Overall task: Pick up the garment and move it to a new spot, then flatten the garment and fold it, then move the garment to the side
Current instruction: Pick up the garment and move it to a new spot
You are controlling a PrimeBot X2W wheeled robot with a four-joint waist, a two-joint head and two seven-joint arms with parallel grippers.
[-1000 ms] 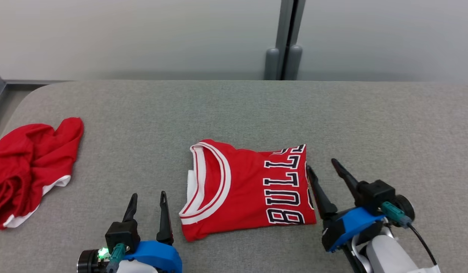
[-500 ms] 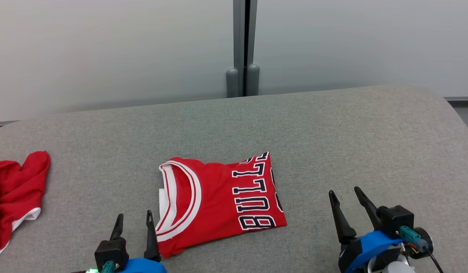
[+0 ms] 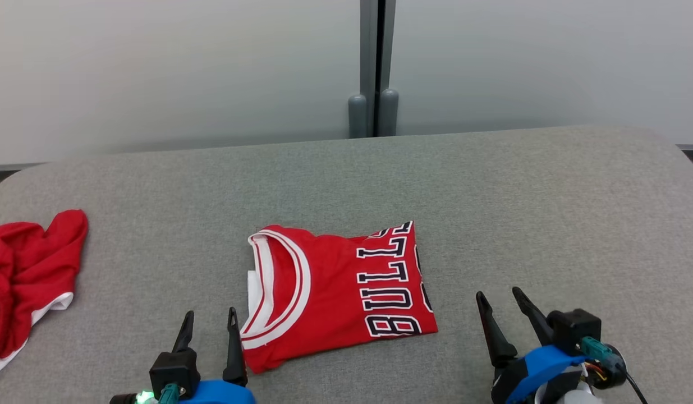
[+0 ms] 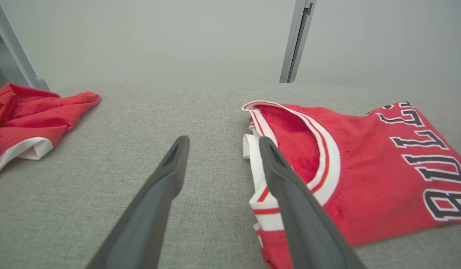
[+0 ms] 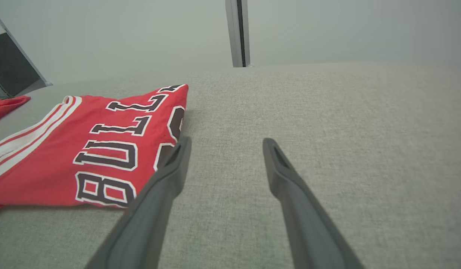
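Note:
The garment (image 3: 335, 292) is a red jersey with white trim and dark lettering, lying folded flat in the middle of the grey table (image 3: 492, 185). My left gripper (image 3: 210, 313) stands open just left of the collar, its right finger (image 4: 290, 194) crossing the collar edge of the garment (image 4: 364, 168) in the left wrist view. My right gripper (image 3: 498, 293) is open a short way right of the jersey's lettered edge, not touching it. In the right wrist view the garment (image 5: 84, 149) lies left of that open gripper (image 5: 227, 140). Neither gripper holds anything.
A second red cloth (image 3: 26, 269) with a white hem lies crumpled at the table's left edge, also seen as the red cloth (image 4: 28, 116) in the left wrist view. A grey post (image 3: 373, 67) stands against the pale wall behind. Bare table stretches to the right.
The head view has shifted, so the camera moved. My right gripper, which was by the jersey's right edge, now stands apart from it. The jersey stays folded.

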